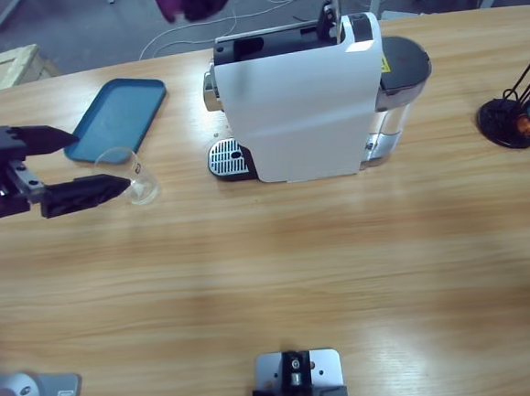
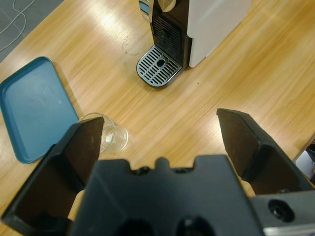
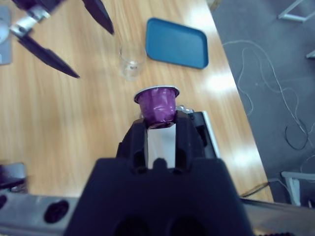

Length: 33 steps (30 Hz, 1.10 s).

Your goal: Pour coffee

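- No coffee is seen yet; the glass tumbler (image 1: 138, 176) stands empty near the bench's left end, beside the blue tray (image 1: 117, 118).
- A purple capsule (image 3: 157, 104) is clamped in the right gripper (image 3: 158, 115) above the white machine (image 1: 308, 98), apparently for loading.
- The left gripper (image 1: 77, 162) is spread wide by the tumbler, probably to grasp it.

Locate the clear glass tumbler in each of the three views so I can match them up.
High view: the glass tumbler stands left of centre, at the tip of the open left gripper.
Left wrist view: lower left, beside the gripper's left-hand jaw.
Right wrist view: upper middle, above the purple capsule.
Shared landmark: the blue tray beside it.
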{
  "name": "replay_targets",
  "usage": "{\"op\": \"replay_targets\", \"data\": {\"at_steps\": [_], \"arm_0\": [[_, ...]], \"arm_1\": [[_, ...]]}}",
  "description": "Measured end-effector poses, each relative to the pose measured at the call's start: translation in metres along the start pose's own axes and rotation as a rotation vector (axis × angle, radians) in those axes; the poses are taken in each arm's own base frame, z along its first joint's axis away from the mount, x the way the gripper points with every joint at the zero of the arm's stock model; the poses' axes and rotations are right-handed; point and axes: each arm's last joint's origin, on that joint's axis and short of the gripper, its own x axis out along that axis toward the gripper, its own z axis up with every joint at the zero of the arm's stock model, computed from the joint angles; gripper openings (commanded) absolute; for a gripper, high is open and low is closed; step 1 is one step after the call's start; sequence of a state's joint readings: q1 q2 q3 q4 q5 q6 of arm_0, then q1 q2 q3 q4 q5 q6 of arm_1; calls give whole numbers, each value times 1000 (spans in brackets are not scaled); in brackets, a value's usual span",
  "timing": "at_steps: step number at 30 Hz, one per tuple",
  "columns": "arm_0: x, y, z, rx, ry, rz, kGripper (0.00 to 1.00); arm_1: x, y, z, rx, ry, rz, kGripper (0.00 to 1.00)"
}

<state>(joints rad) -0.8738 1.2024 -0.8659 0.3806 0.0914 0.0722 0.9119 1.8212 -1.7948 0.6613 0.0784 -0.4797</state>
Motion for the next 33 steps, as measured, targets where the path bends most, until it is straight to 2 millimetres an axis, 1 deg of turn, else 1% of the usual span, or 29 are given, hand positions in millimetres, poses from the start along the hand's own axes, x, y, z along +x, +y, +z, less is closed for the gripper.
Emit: {"op": "replay_targets", "data": {"at_steps": [5,8,15,23,30,33], "arm_0": [[-2,0,-2,-2,-3,2,991],[-1,0,-3,-1,0,2,991],[-1,0,-5,-1,7,1,991],[0,0,-5,-1,8,1,995],[0,0,-5,-1,9,1,995],[0,0,-7,0,15,1,996]], "arm_1": [[30,-7,-5,2,90,-89,0],[41,-9,-9,-2,128,-112,0],[44,-13,-15,-13,160,-141,0],[50,-13,-28,-8,203,-127,0],[50,-20,-33,7,211,-141,0],[56,-20,-35,8,219,-135,0]]}}
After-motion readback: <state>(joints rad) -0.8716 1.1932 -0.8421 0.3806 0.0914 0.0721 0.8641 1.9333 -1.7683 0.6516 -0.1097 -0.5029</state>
